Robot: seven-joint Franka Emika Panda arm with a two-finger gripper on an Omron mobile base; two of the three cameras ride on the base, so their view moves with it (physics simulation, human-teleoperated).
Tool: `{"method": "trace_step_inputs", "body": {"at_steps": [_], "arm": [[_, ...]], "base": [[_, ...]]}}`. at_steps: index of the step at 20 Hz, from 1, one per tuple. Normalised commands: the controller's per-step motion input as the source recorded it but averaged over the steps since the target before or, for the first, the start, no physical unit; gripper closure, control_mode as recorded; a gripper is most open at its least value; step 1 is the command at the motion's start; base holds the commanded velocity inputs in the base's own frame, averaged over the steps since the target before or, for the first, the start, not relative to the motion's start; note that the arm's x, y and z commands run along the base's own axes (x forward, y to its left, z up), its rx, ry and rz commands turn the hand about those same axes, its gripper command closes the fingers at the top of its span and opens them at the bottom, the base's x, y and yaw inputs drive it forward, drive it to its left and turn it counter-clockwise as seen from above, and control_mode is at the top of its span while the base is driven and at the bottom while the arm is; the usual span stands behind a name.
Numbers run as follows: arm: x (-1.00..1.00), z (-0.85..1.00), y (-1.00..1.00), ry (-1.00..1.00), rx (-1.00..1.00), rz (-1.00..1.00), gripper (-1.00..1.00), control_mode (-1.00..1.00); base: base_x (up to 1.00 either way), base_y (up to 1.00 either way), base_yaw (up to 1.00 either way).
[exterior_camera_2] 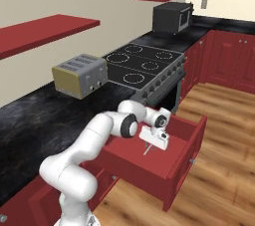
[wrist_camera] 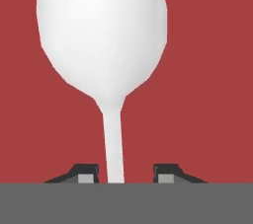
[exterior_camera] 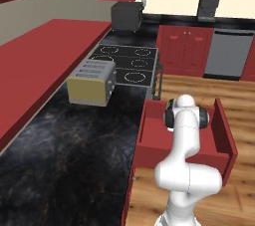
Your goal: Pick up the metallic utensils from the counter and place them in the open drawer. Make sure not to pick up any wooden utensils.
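Pale silvery spoon (wrist_camera: 111, 60) fills the upper centre of my hand view, its thin handle running down between the gripper (wrist_camera: 123, 172) fingertips with a gap on each side, so the jaws stand parted. Red drawer (exterior_camera_2: 187, 150) floor lies behind it, right of centre in my right base view.

Arm (exterior_camera_2: 99, 135) over open drawer (exterior_camera_2: 179, 155), toaster (exterior_camera_2: 79, 75)

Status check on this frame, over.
Tool over open drawer, jaws apart. Spoon between the fingertips, handle untouched. Nothing in the way.
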Motion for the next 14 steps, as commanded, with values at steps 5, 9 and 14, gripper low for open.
{"method": "trace_step_inputs", "body": {"at_steps": [5, 9, 14], "arm": [[-0.30, 0.31, -0.14, 0.03, 0.04, 0.00, -1.00, -1.00], [-0.86, 1.00, 0.06, 0.00, 0.02, 0.00, -1.00, -1.00], [-0.91, 1.00, 0.10, -0.02, 0.00, -0.01, -1.00, -1.00]], "base": [[0.00, 0.00, 0.00], [0.00, 0.00, 0.00], [0.00, 0.00, 0.00]]}}
